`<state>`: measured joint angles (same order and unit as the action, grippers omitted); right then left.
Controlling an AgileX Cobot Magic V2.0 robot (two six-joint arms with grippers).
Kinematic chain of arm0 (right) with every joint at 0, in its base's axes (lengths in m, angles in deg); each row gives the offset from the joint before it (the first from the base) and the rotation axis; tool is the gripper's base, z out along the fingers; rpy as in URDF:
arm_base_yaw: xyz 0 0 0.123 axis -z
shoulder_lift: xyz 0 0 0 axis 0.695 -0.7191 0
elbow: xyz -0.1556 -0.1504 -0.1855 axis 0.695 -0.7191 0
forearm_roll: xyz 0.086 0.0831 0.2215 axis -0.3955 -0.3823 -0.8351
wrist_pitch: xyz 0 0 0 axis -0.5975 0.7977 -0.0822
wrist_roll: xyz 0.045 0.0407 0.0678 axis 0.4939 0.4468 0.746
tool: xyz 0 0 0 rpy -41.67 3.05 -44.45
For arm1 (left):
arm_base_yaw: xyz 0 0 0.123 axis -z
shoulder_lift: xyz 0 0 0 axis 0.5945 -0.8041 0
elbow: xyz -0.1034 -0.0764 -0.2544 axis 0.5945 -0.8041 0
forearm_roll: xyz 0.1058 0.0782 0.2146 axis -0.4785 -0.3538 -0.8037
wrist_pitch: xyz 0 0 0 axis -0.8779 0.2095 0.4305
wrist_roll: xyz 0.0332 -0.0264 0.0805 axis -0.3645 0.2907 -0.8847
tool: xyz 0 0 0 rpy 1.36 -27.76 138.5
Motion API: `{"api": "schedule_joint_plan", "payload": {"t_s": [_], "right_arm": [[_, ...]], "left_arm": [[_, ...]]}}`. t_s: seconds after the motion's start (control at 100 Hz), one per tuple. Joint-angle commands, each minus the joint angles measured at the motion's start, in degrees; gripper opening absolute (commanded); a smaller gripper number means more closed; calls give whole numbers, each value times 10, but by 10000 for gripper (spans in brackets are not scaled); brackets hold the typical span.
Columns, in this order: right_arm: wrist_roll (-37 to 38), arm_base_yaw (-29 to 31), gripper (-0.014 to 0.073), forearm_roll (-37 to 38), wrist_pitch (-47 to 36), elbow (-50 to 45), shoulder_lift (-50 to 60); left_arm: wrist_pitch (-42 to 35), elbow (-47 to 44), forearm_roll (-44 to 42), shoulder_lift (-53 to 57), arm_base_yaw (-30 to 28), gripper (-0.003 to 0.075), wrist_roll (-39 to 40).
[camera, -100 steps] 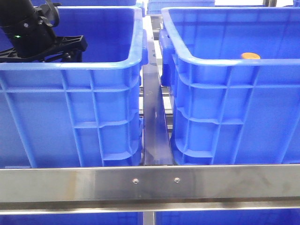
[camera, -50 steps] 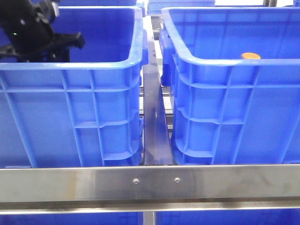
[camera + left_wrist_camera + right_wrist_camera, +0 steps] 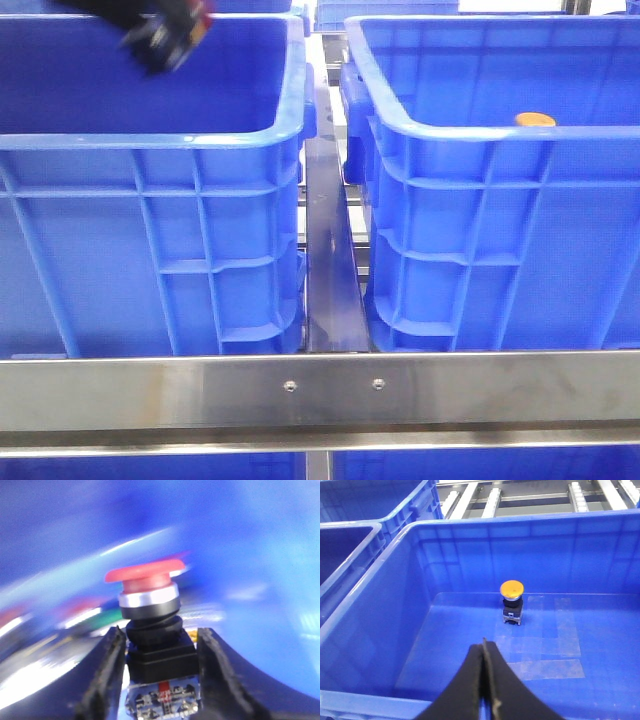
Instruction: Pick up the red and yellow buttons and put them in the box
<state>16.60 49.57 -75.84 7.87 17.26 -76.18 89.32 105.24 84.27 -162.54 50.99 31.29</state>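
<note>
Left gripper (image 3: 165, 38) is clamped on the red button (image 3: 145, 577), its two fingers (image 3: 107, 675) pressing the button's black body from either side while the red cap stands clear above them. Compared with half a second ago, when this gripper sat low inside the left-hand box (image 3: 150, 140), it has risen to the box's far upper rim, and both views of it are motion-blurred. Judgement: the pick of the red button is complete and the carry has begun.

Right gripper (image 3: 484, 680) hangs over the right-hand box (image 3: 470, 530) with its fingers brought together and nothing between them. Ahead of and below those fingertips, well apart from them, the yellow button (image 3: 512, 589) stands upright on the box floor, near the far wall. That button has not shifted over the last second.

Judgement: which box is the destination cannot be settled from these views. If the yellow button is still to be picked, the right gripper must first part its fingers before descending.
</note>
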Motion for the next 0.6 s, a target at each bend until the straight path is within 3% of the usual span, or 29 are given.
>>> {"api": "schedule_joint_plan", "payload": {"t_s": [0.0, 0.11, 0.59], "right_arm": [[-4, -2, -67, -16, -16, 15, 0], [-4, -2, -67, -16, 0, 15, 0], [-4, -2, -67, -16, 14, 15, -3]], "left_arm": [[20, 19, 118, 37, 1, 31, -98], [76, 19, 188, 37, 10, 31, -147], [89, 19, 195, 33, 123, 31, -147]]}}
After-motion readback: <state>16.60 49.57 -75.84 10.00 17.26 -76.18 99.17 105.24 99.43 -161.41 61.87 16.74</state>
